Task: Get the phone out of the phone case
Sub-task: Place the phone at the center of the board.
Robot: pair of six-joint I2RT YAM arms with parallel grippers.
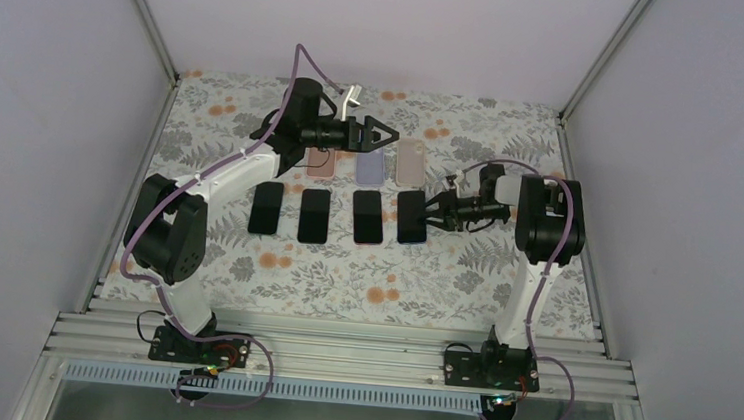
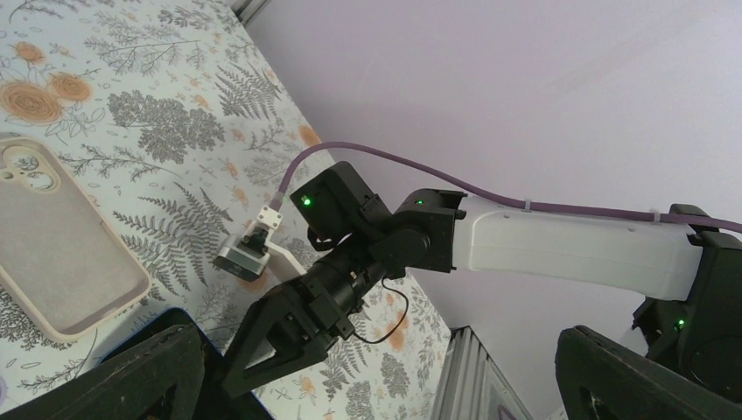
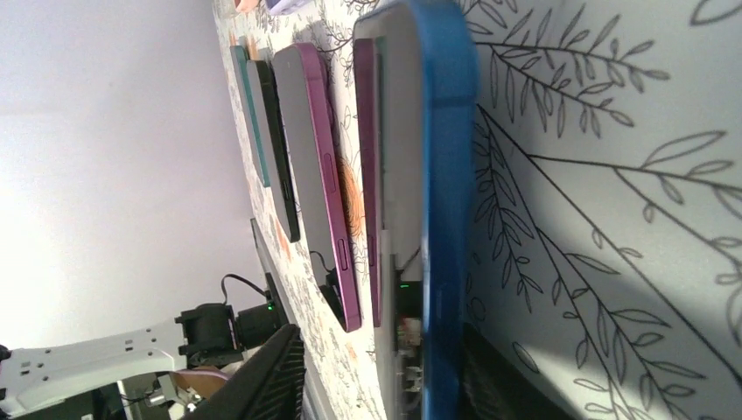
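tablecloth (image 1: 343, 278): you had white, with grey ferns and orange flowers
phone case (image 3: 446, 175): you saw blue
empty case (image 2: 61, 236): beige

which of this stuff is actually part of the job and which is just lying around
In the job: blue-cased phone, right pincer at its edge.
Lying about: other phones, lavender case, beige case, left pincer.

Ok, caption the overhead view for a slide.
Right arm has its jaws at the blue-cased dark phone, last of four; left arm hovers open-jawed over pastel cases.
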